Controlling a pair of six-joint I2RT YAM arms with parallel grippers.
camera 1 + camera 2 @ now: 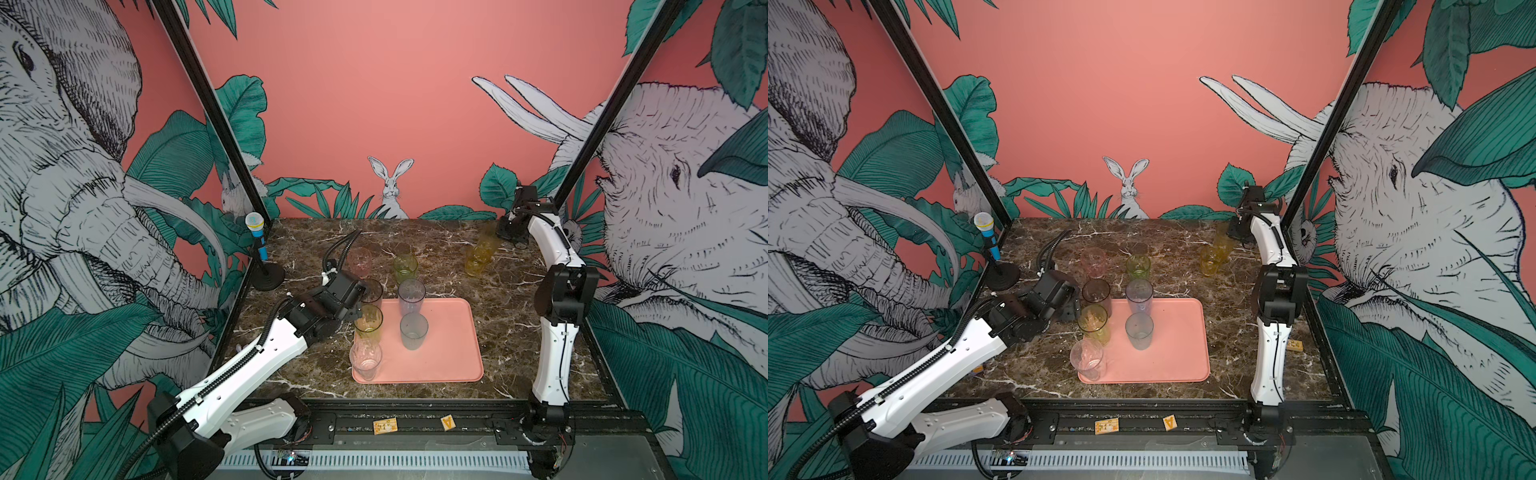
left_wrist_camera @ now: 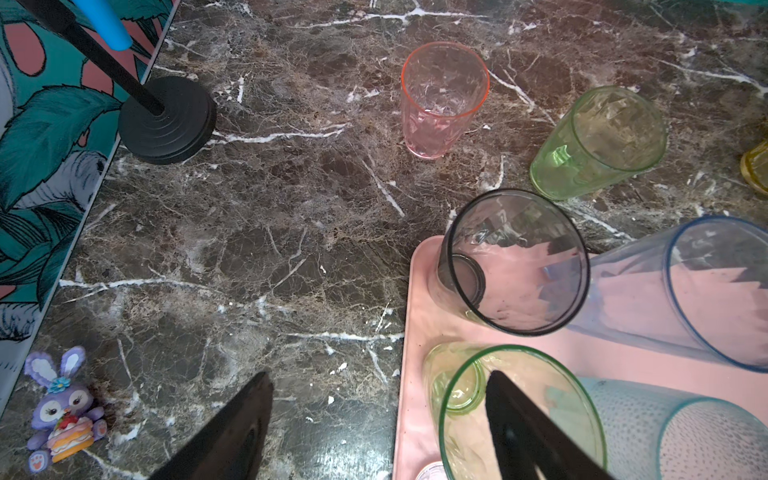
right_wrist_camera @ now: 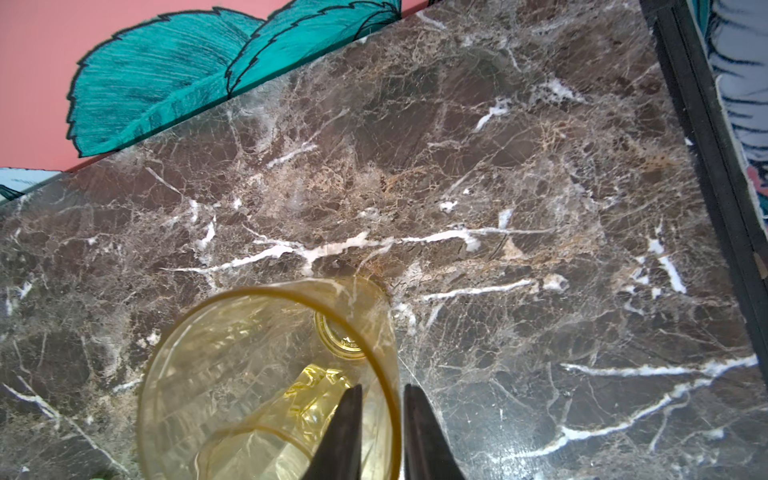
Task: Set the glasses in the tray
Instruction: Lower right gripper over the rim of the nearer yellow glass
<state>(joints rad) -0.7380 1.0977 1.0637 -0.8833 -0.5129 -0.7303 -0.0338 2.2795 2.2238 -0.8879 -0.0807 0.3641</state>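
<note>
The salmon-pink tray (image 1: pixel 449 353) holds several glasses: smoky grey (image 2: pixel 515 262), tall green (image 1: pixel 368 322), clear (image 1: pixel 365 359), lilac-blue (image 1: pixel 411 296) and teal-grey (image 1: pixel 413 330). A pink glass (image 1: pixel 359 259) and a short green glass (image 1: pixel 405 268) stand on the marble behind it. My left gripper (image 2: pixel 380 415) is open at the tray's left edge, one finger over the tall green glass's mouth, the other over the table. At the back right my right gripper (image 3: pixel 382 388) is shut on the wall of a tall amber glass (image 1: pixel 488 239), one finger inside and one outside. A shorter amber glass (image 1: pixel 476 259) stands beside it.
A blue toy microphone (image 1: pixel 259 245) on a black stand sits at the back left corner. A purple bunny figurine (image 2: pixel 62 415) stands by the left wall. A small printed tag (image 1: pixel 1295 345) lies on the table beside the right arm.
</note>
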